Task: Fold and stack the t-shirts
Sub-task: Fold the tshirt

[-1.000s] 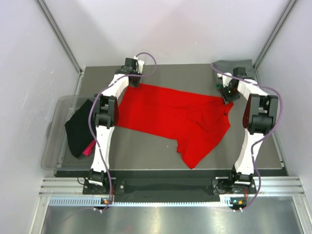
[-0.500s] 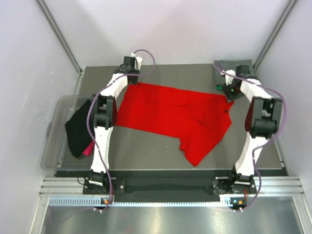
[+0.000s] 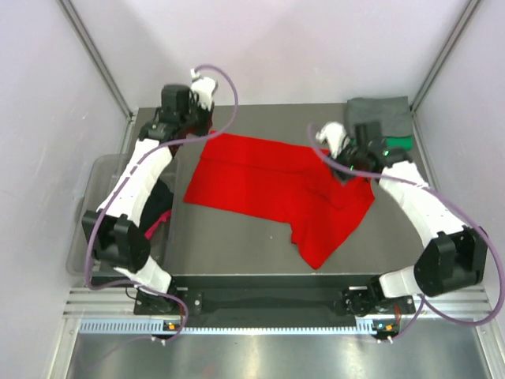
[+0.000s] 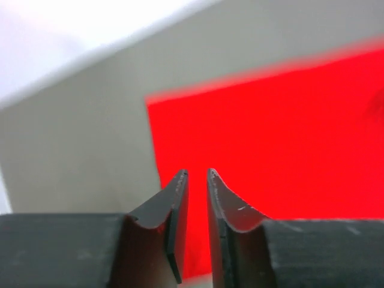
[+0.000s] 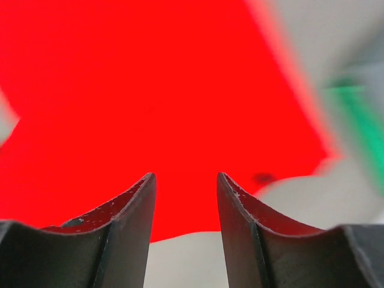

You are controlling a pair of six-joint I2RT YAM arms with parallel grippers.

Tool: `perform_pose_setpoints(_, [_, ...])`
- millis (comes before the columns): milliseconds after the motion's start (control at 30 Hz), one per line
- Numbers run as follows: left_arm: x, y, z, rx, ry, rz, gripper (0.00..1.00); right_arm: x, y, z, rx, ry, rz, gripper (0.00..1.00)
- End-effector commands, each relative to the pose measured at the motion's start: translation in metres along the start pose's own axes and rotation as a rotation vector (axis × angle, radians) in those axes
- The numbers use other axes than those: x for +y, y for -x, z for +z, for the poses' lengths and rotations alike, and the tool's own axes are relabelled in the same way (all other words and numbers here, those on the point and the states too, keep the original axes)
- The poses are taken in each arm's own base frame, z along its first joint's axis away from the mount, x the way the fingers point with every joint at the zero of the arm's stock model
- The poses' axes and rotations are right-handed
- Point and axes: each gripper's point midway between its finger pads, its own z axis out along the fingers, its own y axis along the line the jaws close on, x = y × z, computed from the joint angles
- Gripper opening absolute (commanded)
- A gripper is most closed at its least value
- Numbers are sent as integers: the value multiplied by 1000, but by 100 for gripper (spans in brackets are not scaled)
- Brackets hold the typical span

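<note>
A bright red t-shirt (image 3: 272, 181) lies spread and rumpled across the table, one part hanging toward the front edge. My left gripper (image 3: 203, 128) hovers over its back left corner (image 4: 270, 132); its fingers stand a narrow gap apart (image 4: 197, 172) with nothing between them. My right gripper (image 3: 345, 172) hovers over the shirt's right edge (image 5: 150, 90), open and empty (image 5: 183, 175). A folded grey t-shirt (image 3: 380, 110) lies on a green one (image 3: 400, 144) at the back right corner. A black t-shirt (image 3: 162, 199) and a magenta one (image 3: 155, 227) lie in the tub, partly hidden by my left arm.
A translucent grey plastic tub (image 3: 93, 209) stands on the table, at its left edge. White walls and metal posts close in the back and both sides. The green shirt shows blurred at the right of the right wrist view (image 5: 366, 132).
Both arms have risen from the shirt's back corners: the left elbow went out left over the tub, the right gripper moved in toward the centre. The shirt has barely shifted.
</note>
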Motion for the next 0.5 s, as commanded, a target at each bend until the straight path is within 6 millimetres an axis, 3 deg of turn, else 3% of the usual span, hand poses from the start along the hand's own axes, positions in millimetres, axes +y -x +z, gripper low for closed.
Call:
perform_pose_setpoints(0, [-25,-111,-3,295,-117,30,26,58,-57,11,122,150,-50,45])
perform_pose_setpoints(67, [-34,-143,-12,355,-156,36,27,60,-55,11,87,131,-34,45])
perform_pose_setpoints(200, [-44,-162,-30,359,-176,20,28,58,-48,23,48,119,-29,41])
perform_pose_setpoints(300, [-48,-169,-33,360,-188,8,29,44,-25,36,23,109,-24,40])
perform_pose_setpoints(367, [-48,-174,-33,371,-185,7,29,45,-21,52,35,139,-19,39])
perform_pose_setpoints(400, [-46,-175,-34,375,-177,10,29,41,-7,54,8,139,-19,39])
perform_pose_setpoints(467, [-46,-176,-34,379,-172,9,29,49,-9,74,49,188,-14,39])
